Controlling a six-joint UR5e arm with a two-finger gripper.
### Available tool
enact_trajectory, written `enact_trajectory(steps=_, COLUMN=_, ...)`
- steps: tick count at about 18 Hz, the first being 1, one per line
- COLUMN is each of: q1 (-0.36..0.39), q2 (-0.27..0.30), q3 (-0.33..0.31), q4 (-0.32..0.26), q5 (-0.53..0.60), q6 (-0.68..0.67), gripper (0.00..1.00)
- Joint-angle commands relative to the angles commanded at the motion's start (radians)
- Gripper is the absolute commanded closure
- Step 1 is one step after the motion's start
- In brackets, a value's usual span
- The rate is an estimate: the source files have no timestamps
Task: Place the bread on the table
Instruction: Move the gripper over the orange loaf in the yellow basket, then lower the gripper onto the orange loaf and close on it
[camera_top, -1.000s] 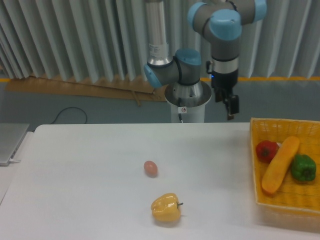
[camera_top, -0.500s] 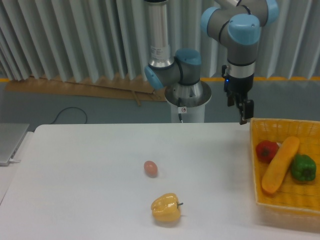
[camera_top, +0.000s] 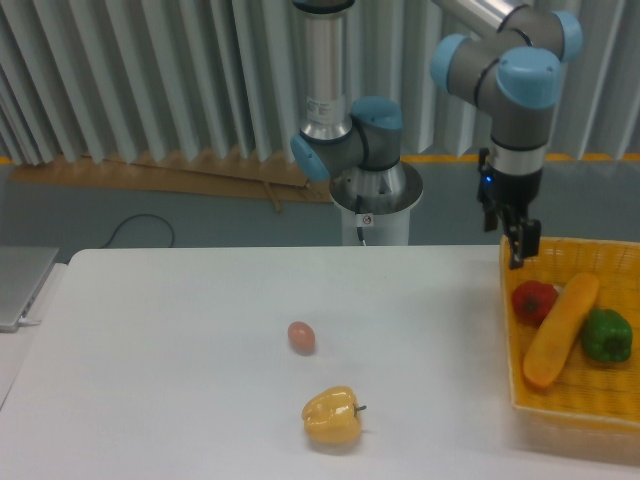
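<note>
- We log the arm's black two-finger end effector (camera_top: 519, 246) now hanging at the far-left corner of the yellow woven basket (camera_top: 570, 405); a second ago it hung well to the left, over the tabletop's back edge. It has travelled steadily rightward and a little lower.
- Finger state: wide open — the tips stand apart with a clear gap between them, and nothing is held.
- The long smooth orange-yellow baguette-shaped bread (camera_top: 560, 329) has not shifted. It lies slanted inside the basket, between a red pepper (camera_top: 534, 301) on its left and a green pepper (camera_top: 606, 335) on its right, close against both.
- Our reading: this is the approach leg. The end effector is near the loaf's upper end but not yet above its middle; the grasp and the carry-over are not yet done.
- Surface: the large flat white tabletop (camera_top: 180, 380) carries a small brown egg (camera_top: 301, 337) and, nearer us, a yellow bell pepper (camera_top: 332, 416) — both as they lay before.
- Room: grey corrugated wall panels (camera_top: 150, 80) behind, a wooden plank (camera_top: 180, 178) on the grey floor, a grey laptop edge (camera_top: 20, 285) at far left.
</note>
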Motion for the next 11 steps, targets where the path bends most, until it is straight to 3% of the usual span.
enact_trajectory(steps=2, q1=0.043, q2=-0.019, q3=0.0, q4=-0.002, q5=-0.009, q6=-0.133, gripper=0.0)
enact_trajectory(steps=7, q1=0.104, q2=-0.066, q3=0.023, q4=0.014, q5=-0.009, q6=-0.195, gripper=0.0)
enact_trajectory(steps=9, q1=0.138, q2=-0.083, q3=0.032, q4=0.07, q5=-0.009, q6=-0.229, gripper=0.0)
enact_trajectory(steps=11, q1=0.138, q2=-0.109, q3=0.044, q4=0.092, q5=-0.009, q6=-0.281, gripper=0.0)
